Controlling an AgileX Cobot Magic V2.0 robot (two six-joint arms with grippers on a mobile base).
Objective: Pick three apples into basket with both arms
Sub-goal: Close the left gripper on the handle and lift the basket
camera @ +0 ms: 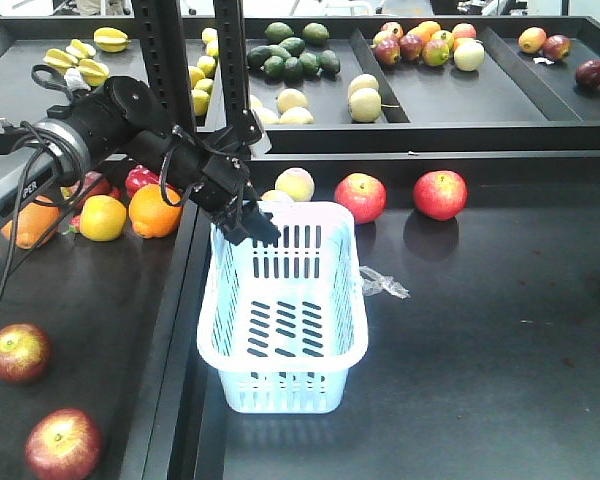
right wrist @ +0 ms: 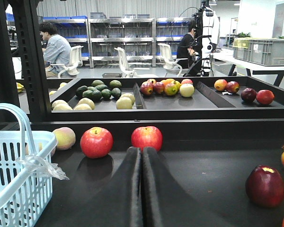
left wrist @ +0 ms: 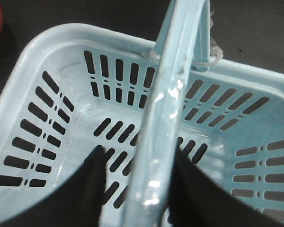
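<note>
**Basket** (camera: pixel 280 350), pale blue, slotted: stands on the desk (camera: pixel 480 380), empty, handle (left wrist: pixel 175 85) raised.
**Left end effector** (camera: pixel 250 228): fingers apart, astride the handle, not visibly clamped. Probably there to steady or shift the basket for loading.
**Right end effector** (right wrist: pixel 142 153): fingers pressed together, holding nothing, low over the desk and facing two red apples (right wrist: pixel 96 142) behind the basket.
**Streaked apples** (camera: pixel 17 352): two, darker, front left.
**Writing:** "PER" on the left arm's grey segment (camera: pixel 35 178); nothing else legible.

Round orange citrus fruits (camera: pixel 155 212) are gathered at left; dark green oval avocados (camera: pixel 293 58) are piled in a black rear tray (camera: pixel 325 95).
</note>
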